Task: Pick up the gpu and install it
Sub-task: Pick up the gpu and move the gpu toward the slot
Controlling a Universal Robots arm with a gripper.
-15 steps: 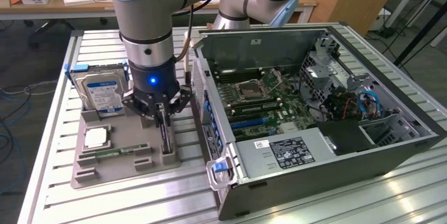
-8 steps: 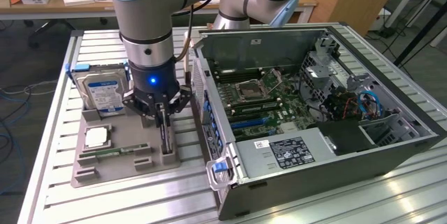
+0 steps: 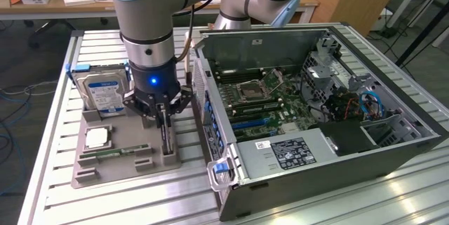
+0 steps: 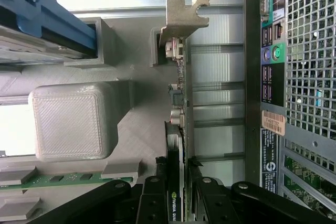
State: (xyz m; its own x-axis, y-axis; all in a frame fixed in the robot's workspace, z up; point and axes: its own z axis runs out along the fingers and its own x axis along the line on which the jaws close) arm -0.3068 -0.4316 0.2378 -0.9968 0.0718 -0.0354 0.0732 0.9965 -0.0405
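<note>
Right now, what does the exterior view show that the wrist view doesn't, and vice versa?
Exterior view adds the motherboard and power supply inside the open case. Wrist view adds the notched bracket end and a barcode sticker on the case's rear. Both share the gripper shut on the upright gpu in its grey tray slot, plus the green RAM stick.

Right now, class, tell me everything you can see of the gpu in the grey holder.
The gpu is a thin, dark card standing on edge in a slot of the grey plastic holder, beside the open computer case. A pale metal bracket with a notched tab caps one end, with small connectors near it. The gripper reaches down over it, its black fingers pressed against both faces, away from the bracket.
</note>
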